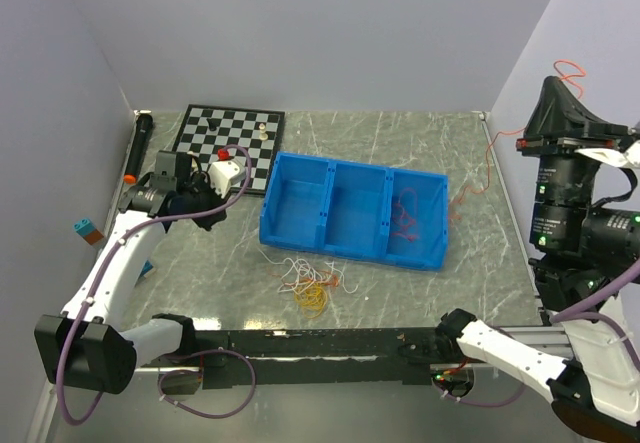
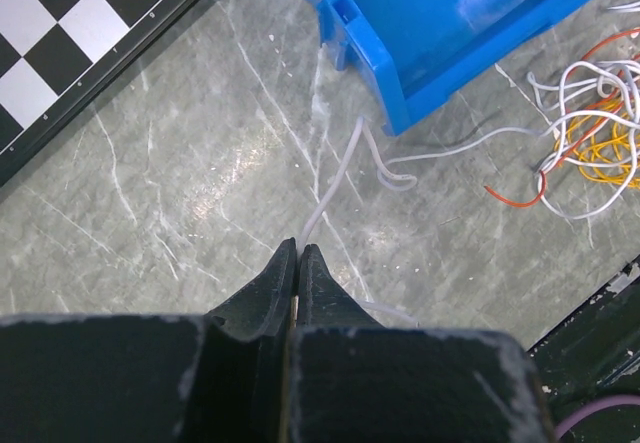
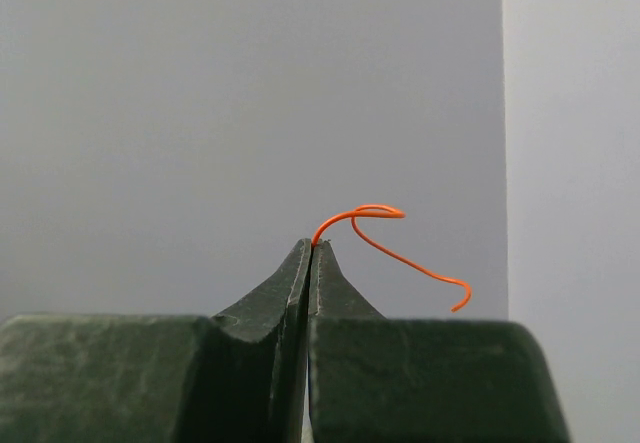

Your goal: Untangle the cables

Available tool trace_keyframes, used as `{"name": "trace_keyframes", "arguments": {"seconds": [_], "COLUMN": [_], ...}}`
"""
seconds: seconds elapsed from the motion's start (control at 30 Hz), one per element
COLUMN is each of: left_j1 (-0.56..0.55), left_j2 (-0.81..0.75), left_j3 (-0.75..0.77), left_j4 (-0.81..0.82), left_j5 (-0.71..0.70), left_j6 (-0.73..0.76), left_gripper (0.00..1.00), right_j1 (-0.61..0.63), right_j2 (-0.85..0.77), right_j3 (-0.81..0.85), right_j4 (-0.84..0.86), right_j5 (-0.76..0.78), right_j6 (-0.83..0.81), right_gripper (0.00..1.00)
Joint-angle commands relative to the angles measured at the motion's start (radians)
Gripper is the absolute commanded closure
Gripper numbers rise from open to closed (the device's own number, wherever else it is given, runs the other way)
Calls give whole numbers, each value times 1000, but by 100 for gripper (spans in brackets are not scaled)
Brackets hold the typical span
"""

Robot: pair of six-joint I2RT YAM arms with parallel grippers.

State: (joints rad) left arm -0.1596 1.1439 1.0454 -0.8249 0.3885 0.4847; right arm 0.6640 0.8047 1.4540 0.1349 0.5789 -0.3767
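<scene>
A tangle of white, yellow and red-orange cables (image 1: 310, 283) lies on the table in front of the blue bin (image 1: 345, 253); it also shows in the left wrist view (image 2: 595, 123). My left gripper (image 1: 210, 215) is low over the table left of the bin, shut (image 2: 298, 248) on a white cable (image 2: 340, 173) that runs back to the tangle. My right gripper (image 1: 553, 81) is raised high at the right, shut (image 3: 311, 243) on an orange cable (image 3: 400, 255). That cable (image 1: 490, 153) hangs down to the right of the bin; red cord lies in the bin's right compartment.
The blue bin (image 2: 450, 23) has three compartments. A chessboard (image 1: 232, 133) with a few pieces lies at the back left and shows in the left wrist view (image 2: 60, 53). A black cylinder (image 1: 138, 143) and a small blue-and-orange block (image 1: 87, 230) sit at the left edge.
</scene>
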Motion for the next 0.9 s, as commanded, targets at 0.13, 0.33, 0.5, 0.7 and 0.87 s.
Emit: {"name": "trace_keyframes", "arguments": {"seconds": [0.13, 0.33, 0.5, 0.7, 0.87], "left_j1": [-4, -4, -6, -6, -8], "left_j2": [-6, 13, 8, 19, 8], "left_j3": [-13, -15, -19, -21, -25], "left_j4": [41, 50, 49, 55, 58], "left_j5": [-17, -5, -22, -19, -20], "left_j6": [0, -15, -8, -14, -14], "left_gripper": [99, 99, 99, 99, 99], "right_j1": [-4, -4, -4, -4, -4], "right_j2": [-9, -38, -71, -55, -36], "right_j3": [81, 82, 83, 48, -26], "right_j4": [169, 195, 212, 154, 138], "right_j5": [-13, -48, -83, -83, -74], "right_j6": [-139, -125, -122, -64, -1], "right_gripper": [100, 100, 100, 100, 100]}}
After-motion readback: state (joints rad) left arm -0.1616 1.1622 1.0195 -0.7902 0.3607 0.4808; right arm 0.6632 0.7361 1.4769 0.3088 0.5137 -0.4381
